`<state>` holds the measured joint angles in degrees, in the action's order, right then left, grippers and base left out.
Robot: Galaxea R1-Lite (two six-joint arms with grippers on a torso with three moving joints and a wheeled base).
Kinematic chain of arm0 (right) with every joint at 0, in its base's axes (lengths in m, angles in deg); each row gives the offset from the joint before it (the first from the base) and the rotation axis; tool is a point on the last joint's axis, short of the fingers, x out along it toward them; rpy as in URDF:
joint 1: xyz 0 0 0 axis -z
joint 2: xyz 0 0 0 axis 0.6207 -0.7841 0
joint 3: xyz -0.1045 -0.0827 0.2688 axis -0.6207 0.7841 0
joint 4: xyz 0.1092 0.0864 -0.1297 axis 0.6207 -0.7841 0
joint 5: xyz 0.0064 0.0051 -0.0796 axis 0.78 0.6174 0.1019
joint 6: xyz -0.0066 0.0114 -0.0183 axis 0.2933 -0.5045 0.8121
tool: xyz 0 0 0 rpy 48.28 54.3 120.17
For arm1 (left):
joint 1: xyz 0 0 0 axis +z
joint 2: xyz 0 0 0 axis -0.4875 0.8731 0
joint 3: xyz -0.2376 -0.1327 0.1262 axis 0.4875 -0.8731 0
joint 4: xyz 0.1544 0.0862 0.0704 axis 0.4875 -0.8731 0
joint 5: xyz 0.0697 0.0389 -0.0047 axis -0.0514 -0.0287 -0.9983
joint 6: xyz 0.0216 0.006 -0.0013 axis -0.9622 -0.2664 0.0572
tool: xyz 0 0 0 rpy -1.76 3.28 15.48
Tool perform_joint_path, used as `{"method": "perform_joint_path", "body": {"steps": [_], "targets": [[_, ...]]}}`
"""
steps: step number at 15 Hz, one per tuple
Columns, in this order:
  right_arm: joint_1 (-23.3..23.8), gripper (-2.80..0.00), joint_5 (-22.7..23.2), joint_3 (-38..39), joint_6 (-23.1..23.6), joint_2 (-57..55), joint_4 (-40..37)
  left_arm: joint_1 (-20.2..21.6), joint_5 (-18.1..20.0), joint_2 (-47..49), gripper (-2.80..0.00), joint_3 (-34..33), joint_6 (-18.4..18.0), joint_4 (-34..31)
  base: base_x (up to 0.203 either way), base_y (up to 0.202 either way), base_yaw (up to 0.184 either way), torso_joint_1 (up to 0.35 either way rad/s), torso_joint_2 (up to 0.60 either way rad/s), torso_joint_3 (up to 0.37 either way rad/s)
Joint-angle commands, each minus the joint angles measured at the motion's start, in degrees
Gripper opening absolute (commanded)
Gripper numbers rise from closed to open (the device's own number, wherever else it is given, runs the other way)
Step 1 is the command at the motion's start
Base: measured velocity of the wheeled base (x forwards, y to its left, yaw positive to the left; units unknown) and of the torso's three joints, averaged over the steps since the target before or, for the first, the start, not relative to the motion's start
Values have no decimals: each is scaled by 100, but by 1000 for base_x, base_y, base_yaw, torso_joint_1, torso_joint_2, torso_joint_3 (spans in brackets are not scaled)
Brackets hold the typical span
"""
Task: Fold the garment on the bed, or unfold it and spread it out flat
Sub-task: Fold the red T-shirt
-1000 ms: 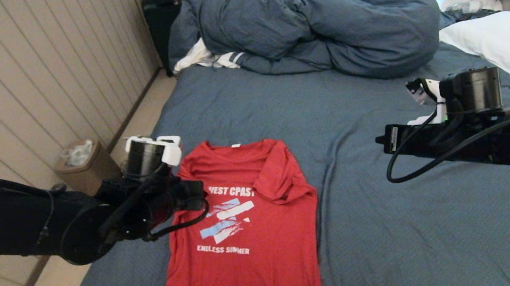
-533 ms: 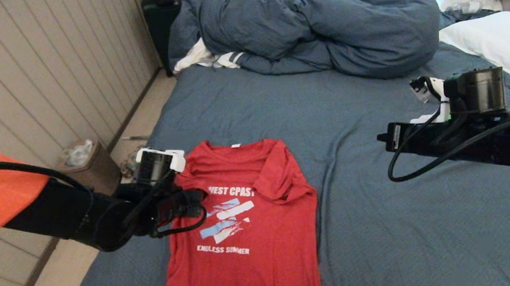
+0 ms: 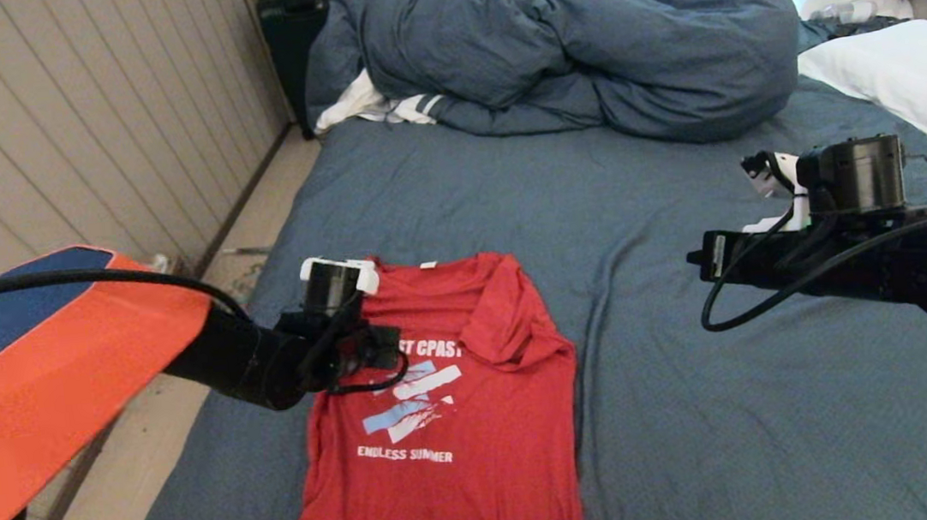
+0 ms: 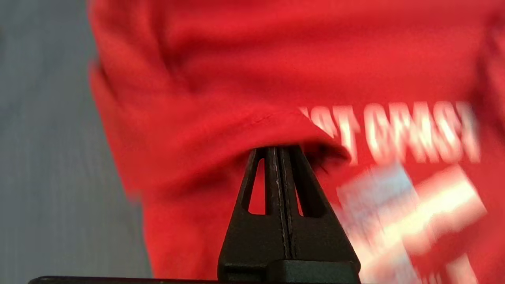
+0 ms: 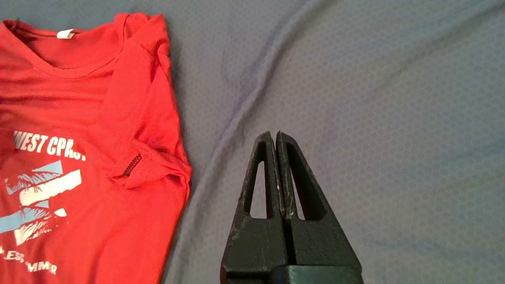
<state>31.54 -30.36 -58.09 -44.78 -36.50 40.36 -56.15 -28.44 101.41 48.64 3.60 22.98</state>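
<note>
Soft, even room light, brightest on the white pillows (image 3: 909, 75); left wrist view's red printed T-shirt (image 4: 276, 79) blurred.

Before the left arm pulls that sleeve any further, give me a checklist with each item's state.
1. Left gripper shut at the folded-in sleeve edge of the T-shirt: ok.
2. Cloth really pinched between its fingers: cannot tell, the sleeve hem hides the tips.
3. Right gripper shut, holding nothing, above bare sheet beside the shirt: ok.
4. Other sleeve still folded in over the chest: not ok for a flat spread.
5. Bed beside the shirt free to take the cloth: ok.
</note>
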Motion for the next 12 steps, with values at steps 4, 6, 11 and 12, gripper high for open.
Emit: {"method": "perform_joint_path", "body": {"steps": [4,6,11,12], "targets": [[-12,-280,8,20,-7,-36,14,459,-112,302,-280,996,-544,68,0,0,0,0,0,0],[-12,-280,8,20,-7,-32,14,561,-213,301,-280,1416,-738,59,0,0,0,0,0,0],[-12,-280,8,37,-7,-24,22,461,-260,625,-280,1807,-926,80,0,0,0,0,0,0],[-3,-280,8,37,-7,-24,22,395,-263,615,-280,1731,-938,106,0,0,0,0,0,0]]}}
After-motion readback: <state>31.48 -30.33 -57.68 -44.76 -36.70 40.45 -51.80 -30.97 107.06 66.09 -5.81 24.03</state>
